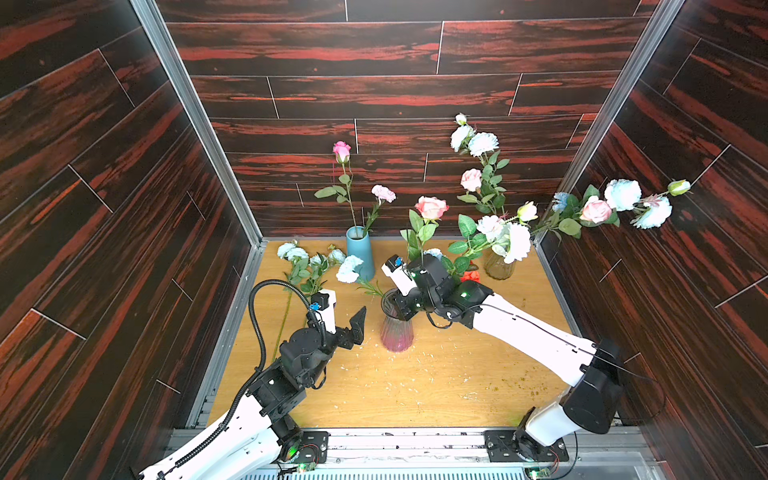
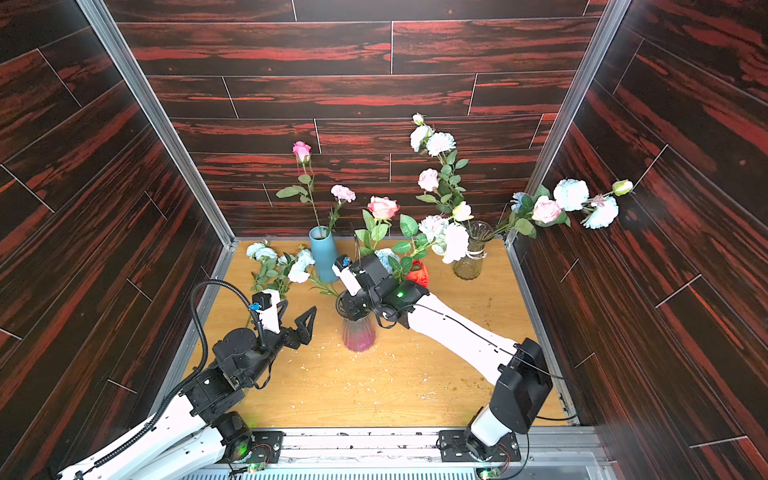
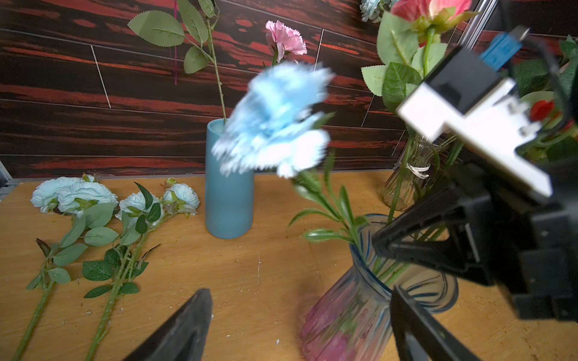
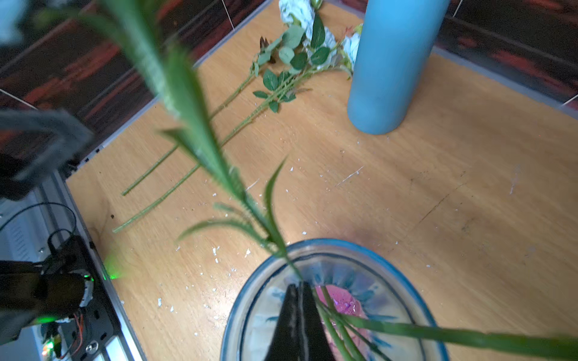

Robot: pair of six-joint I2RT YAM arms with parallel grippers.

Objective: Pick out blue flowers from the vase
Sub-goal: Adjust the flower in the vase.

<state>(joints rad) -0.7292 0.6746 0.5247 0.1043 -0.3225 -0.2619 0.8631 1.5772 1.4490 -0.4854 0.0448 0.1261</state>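
— What is the left gripper (image 2: pixel 297 312) doing?
— Its jaws are wide and empty, just beside the pink vase (image 1: pixel 397 332).
— And the right gripper (image 4: pixel 297 289)?
— Closed tight in that vase's mouth, at the stem of a blue flower (image 1: pixel 349 269) leaning toward the teal vase (image 1: pixel 360 249). Pinched or not, I cannot tell.
— Other blue flowers (image 1: pixel 295 253)?
— Lying on the table (image 1: pixel 436 382), far left. More stand in the clear vase (image 1: pixel 498 268) at the back.
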